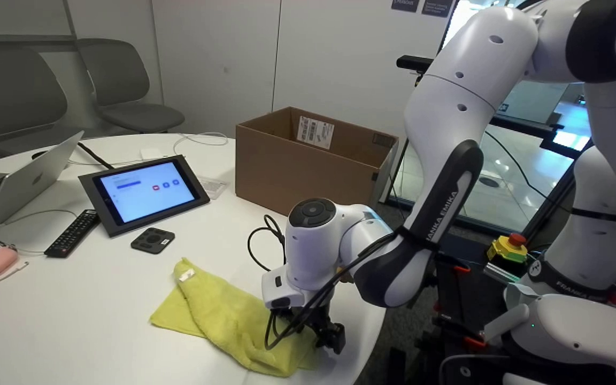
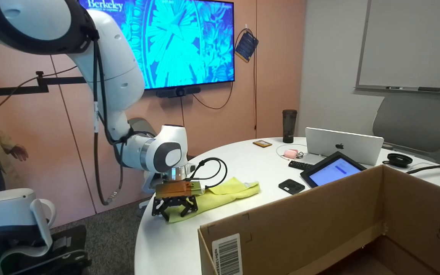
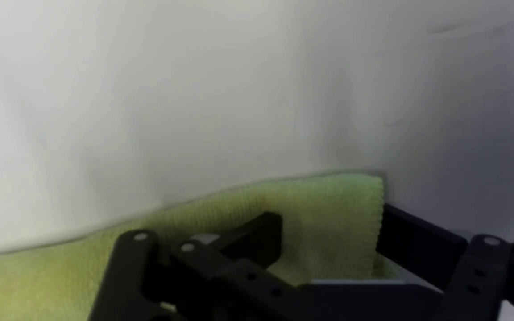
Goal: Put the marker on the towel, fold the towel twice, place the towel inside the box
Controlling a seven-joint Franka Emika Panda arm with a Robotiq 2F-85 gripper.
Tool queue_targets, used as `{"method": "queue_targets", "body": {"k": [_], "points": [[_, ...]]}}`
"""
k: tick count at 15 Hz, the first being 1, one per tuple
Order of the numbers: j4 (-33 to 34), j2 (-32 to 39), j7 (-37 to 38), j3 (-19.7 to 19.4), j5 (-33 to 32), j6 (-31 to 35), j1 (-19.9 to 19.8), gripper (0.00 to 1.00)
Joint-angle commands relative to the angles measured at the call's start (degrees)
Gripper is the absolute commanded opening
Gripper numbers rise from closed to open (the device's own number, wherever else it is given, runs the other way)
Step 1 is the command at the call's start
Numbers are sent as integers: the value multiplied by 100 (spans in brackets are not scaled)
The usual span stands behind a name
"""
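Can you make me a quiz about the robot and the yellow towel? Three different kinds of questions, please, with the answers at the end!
1. Pick one. At a corner of the towel, the gripper is: A) closed tight; B) open; C) out of sight.
2. What lies between the towel and the tablet?
3. True or false: the towel is already inside the box.

Key:
1. B.
2. A black, squarish gadget.
3. False: it lies on the table.
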Motion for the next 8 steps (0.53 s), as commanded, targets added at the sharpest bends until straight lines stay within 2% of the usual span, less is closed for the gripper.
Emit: {"method": "queue_targets", "body": {"k": [1, 4, 5, 8], "points": [[-239, -157, 275, -51, -95, 235, -71, 27], [-433, -310, 341, 2, -59, 346, -201, 4], [-540, -397, 386, 1, -52, 419, -239, 0], [-865, -651, 239, 184, 101, 494, -559, 0]]}}
